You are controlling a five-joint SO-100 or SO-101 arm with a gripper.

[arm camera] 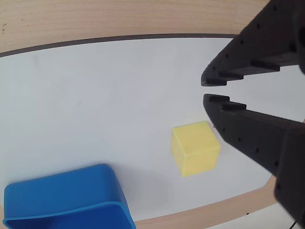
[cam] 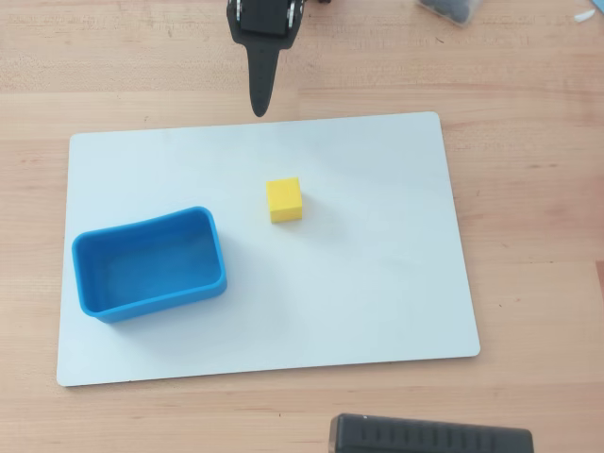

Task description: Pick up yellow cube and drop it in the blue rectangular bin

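The yellow cube [cam: 284, 199] sits on the white board [cam: 377, 283], a little above its middle. The blue rectangular bin [cam: 219, 255] stands empty on the board's left part, below and left of the cube. My gripper [cam: 259, 106] hangs over the wooden table just beyond the board's top edge, above and slightly left of the cube. In the wrist view the gripper [arm camera: 204, 90] holds nothing and its jaws are nearly together, with only a sliver between the tips. There the cube [arm camera: 195, 148] lies just below the tips and the bin's corner [arm camera: 66, 195] shows at the lower left.
The board lies on a wooden table [cam: 528, 189]. A black ribbed object [cam: 429, 436] sits at the bottom edge and a dark object [cam: 451, 8] at the top right, both off the board.
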